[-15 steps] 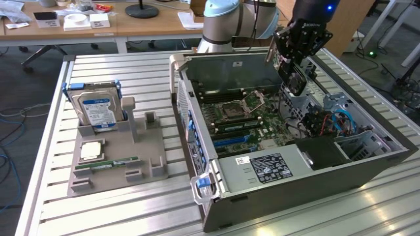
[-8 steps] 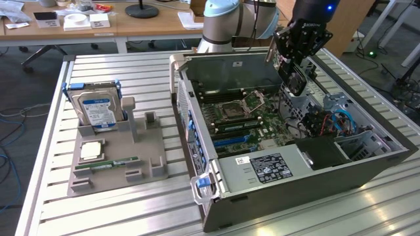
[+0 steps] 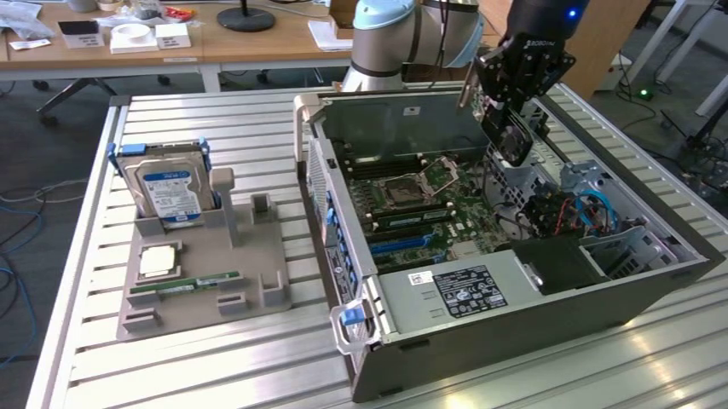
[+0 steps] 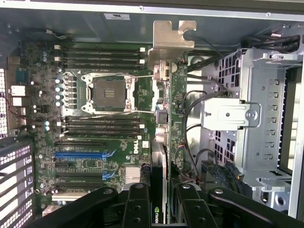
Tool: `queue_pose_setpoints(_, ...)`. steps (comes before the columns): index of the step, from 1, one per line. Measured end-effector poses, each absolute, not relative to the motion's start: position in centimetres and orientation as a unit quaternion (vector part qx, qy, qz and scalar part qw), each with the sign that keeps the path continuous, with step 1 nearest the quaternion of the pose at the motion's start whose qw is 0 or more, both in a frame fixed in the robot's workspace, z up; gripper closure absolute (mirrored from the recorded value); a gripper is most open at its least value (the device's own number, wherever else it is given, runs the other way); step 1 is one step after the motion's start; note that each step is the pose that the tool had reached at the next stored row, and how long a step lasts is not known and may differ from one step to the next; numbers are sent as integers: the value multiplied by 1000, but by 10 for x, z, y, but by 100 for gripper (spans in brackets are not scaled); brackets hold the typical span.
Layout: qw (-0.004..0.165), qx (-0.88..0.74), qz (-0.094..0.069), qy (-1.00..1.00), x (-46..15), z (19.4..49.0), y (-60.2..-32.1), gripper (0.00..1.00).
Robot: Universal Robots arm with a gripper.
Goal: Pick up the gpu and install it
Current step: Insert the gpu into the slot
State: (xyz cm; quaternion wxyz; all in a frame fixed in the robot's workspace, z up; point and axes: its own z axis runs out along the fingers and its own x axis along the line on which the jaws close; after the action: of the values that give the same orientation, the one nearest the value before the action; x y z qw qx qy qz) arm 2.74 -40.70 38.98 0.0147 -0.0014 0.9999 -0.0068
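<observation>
Jaws: I see them pinching the gpu (image 4: 178, 109) by one end, card held on edge.
Gpu: over the open case (image 3: 637, 281), between motherboard (image 4: 118, 156) and drive cage (image 4: 266, 118).
Tray (image 3: 216, 247): holds hard drive (image 3: 165, 192), memory stick (image 3: 187, 284), processor (image 3: 157, 262).
Edges: silver bracket (image 4: 173, 35) near the case wall; blue slots (image 4: 83, 154) lie uncovered beside the card.

Clamping graphics card (image 3: 514, 136) between gripper (image 3: 512, 100) fingers, holding it upright, hanging over open computer case (image 3: 534, 317) on slatted table (image 3: 205, 366). Sitting beside case toward exterior view's left: tray (image 3: 187, 319) carrying upright hard drive (image 3: 170, 192), flat memory stick (image 3: 187, 284).
</observation>
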Motion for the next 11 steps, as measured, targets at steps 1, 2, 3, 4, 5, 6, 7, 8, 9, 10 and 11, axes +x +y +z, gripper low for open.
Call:
queue_pose_setpoints(1,15,-3,-7,1000,27,390,-407,74)
queue_pose_setpoints(2,15,-6,-7,1000,27,390,-407,74)
queue_pose_setpoints(3,15,-8,-7,1000,27,390,-407,74)
queue_pose_setpoints(4,15,-11,-7,1000,27,390,-407,74)
queue_pose_setpoints(5,15,-14,-7,1000,27,390,-407,74)
queue_pose_setpoints(6,15,-17,-7,1000,27,390,-407,74)
queue_pose_setpoints(7,15,-20,-6,1000,27,390,-407,74)
queue_pose_setpoints(8,15,-23,-6,1000,27,390,-407,74)
queue_pose_setpoints(9,15,-27,-6,1000,27,390,-407,74)
queue_pose_setpoints(10,15,-30,-6,999,27,390,-407,74)
queue_pose_setpoints(11,15,-34,-6,999,27,390,-407,74)
